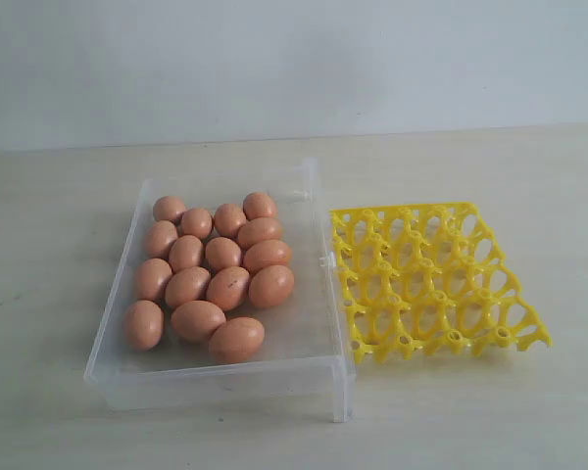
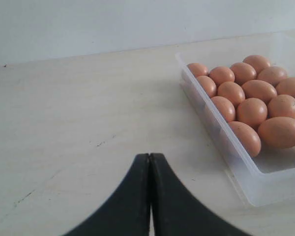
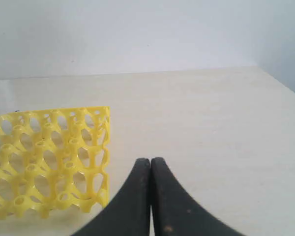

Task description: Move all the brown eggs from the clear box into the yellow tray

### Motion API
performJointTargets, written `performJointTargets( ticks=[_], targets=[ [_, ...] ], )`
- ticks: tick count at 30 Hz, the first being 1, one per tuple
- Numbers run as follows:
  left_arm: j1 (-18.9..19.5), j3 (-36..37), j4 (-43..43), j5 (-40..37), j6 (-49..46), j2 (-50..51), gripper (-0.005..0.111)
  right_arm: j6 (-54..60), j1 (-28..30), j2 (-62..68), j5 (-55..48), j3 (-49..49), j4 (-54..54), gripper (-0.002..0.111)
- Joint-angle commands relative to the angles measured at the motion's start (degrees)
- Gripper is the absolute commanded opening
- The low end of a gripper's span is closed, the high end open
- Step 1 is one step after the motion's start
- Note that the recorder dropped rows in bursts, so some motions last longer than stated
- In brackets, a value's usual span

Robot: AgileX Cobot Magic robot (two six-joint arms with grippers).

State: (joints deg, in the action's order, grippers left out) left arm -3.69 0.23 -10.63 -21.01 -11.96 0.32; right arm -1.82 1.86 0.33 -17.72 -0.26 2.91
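Sixteen brown eggs (image 1: 228,288) lie on their sides in the clear box (image 1: 225,384), with the empty yellow tray (image 1: 404,210) just beside it. Both grippers are pressed closed, holding nothing. The left gripper (image 2: 150,156) faces the box's outer wall and looks nearer the eggs, while the right gripper (image 3: 150,161) sits by the tray.

Left gripper (image 2: 150,158): two black curved fingers pressed tip to tip, nothing between them, above bare tabletop.
Clear box (image 2: 265,184): transparent, low-walled, one corner nearest the camera, partly cut off by the frame edge; well apart from the gripper.
Brown eggs (image 2: 252,111): matte orange-brown, packed close inside the box, several touching, some against the near wall.
Table (image 2: 88,123): pale wood grain with a few small dark scuffs.
Wall (image 2: 113,24): plain grey-white behind the table.
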Motion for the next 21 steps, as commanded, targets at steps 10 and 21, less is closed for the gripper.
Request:
performJointTargets(
  ticks=[10,21],
  targets=[
    [-0.2,-0.2,-0.2,0.6,0.2,-0.3,0.000,0.1,-0.2,-0.3,0.4,0.3,0.0,0.000],
    [-0.2,-0.2,-0.2,0.6,0.2,-0.3,0.000,-1.6,-0.2,-0.3,5.6,0.3,-0.7,0.000]
  ],
)
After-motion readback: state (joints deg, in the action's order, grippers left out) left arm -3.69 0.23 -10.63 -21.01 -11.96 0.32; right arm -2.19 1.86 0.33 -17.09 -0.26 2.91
